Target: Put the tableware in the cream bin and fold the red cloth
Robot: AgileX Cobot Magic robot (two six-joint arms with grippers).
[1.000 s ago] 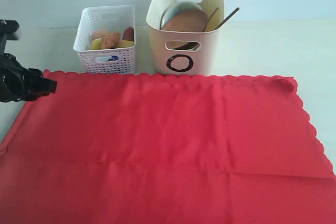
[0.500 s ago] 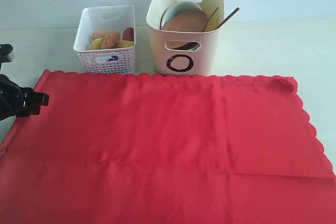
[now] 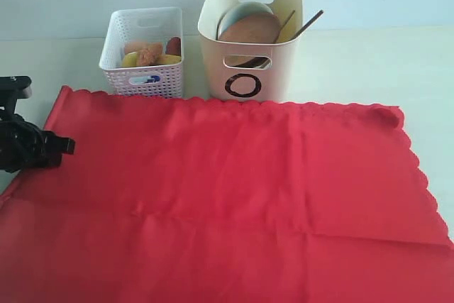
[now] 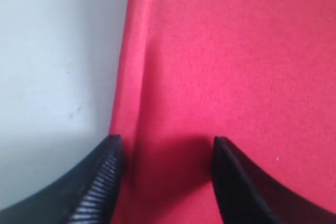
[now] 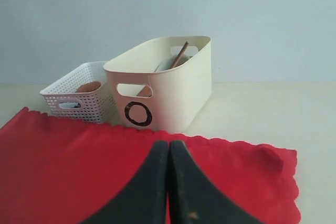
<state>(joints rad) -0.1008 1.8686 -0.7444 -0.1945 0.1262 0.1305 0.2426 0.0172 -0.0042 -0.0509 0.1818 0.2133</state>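
Exterior view: my left pincer [image 3: 62, 145] points steeply down at nine o'clock, tips over the left hem of the red cloth [image 3: 234, 189]. The cloth lies flat on the surface [image 3: 369, 62], with bare room at three o'clock. The cream bin [image 3: 280, 69] stands at twelve, tableware [image 3: 248, 30] inside. Left wrist view: jaws half-wide, straddling that hem. Right wrist view: right pincer [image 5: 168, 153] closed, empty, above the cloth.

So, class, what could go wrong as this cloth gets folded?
1. The left gripper straddles the edge of the red cloth, one finger over bare table; it may pinch only the hem and slip.
2. The cloth's far edge runs by the cream bin; a tug might shift it.
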